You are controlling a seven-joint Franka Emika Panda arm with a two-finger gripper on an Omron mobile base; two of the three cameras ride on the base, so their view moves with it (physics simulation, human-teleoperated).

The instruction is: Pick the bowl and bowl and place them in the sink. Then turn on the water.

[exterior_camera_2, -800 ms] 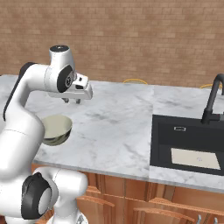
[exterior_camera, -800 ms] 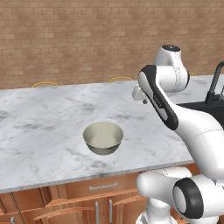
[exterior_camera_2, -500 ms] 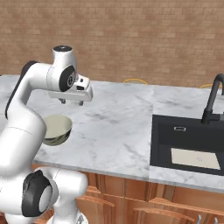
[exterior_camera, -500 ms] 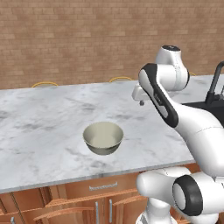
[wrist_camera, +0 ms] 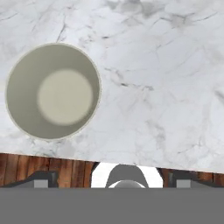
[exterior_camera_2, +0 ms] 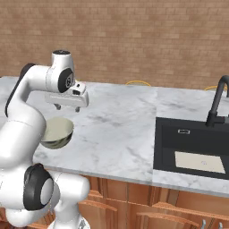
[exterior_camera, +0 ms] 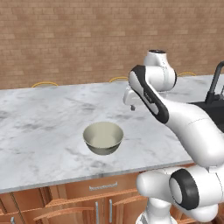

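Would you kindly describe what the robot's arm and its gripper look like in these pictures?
The arm is glossy white with rounded, bulbous links and dark grey or black bands and caps at the joints. The gripper is a flat white block with two small dark jaws hanging from it. No cables are visible, but there are small markings on the dark parts.

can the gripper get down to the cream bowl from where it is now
Probably yes. The gripper hangs open above the marble counter, and the cream bowl sits upright near the front edge with nothing beside or over it. In the hand view the bowl lies off to one side, so the arm must shift across first.
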